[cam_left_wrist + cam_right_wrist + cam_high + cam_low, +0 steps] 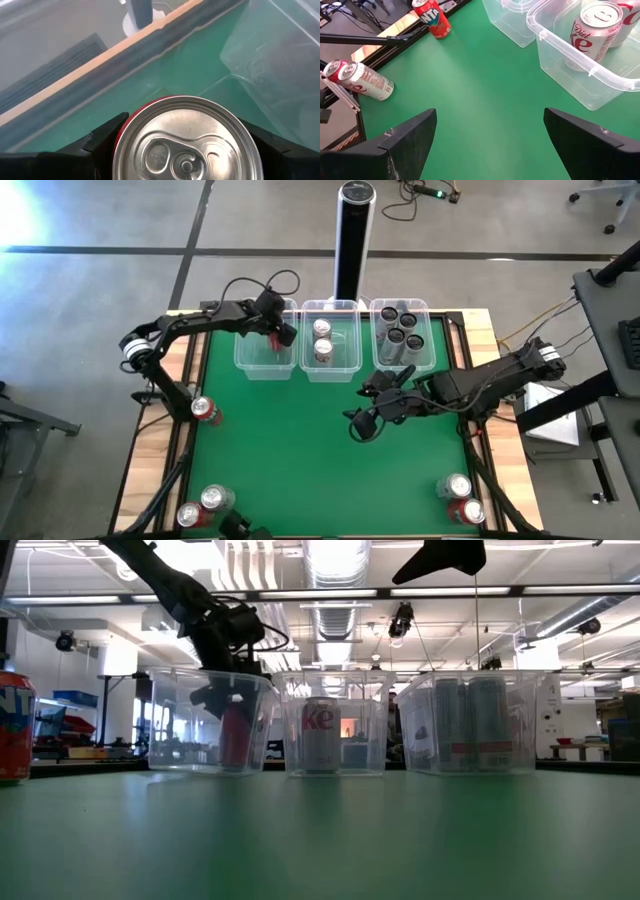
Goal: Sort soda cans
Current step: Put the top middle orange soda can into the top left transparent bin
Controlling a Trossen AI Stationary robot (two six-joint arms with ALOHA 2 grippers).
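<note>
While the three clear tubs sit in a row along the table's far edge, the sort looks well underway: one colour per tub, judging by contents.

L to R:
- Left tub (262,358): left gripper (279,333) is down inside it, fingers clamped on a red can (186,142), upright, top facing the wrist cam. Low view shows the can near the tub floor; cannot tell if it touches. Prob. the placing step, release not yet done.
- Middle tub (331,360): two silver-white Diet Coke cans (322,340), upright.
- Right tub (404,340): several dark grey cans (400,325), packed close.
- Right gripper (376,412): above bare green mat near table centre, fingers wide apart, holding nothing. Waiting, by the look.

Unsorted: red Fanta can (205,410) by the left edge, two cans at near-left corner (203,507), two at near-right corner (462,498).
</note>
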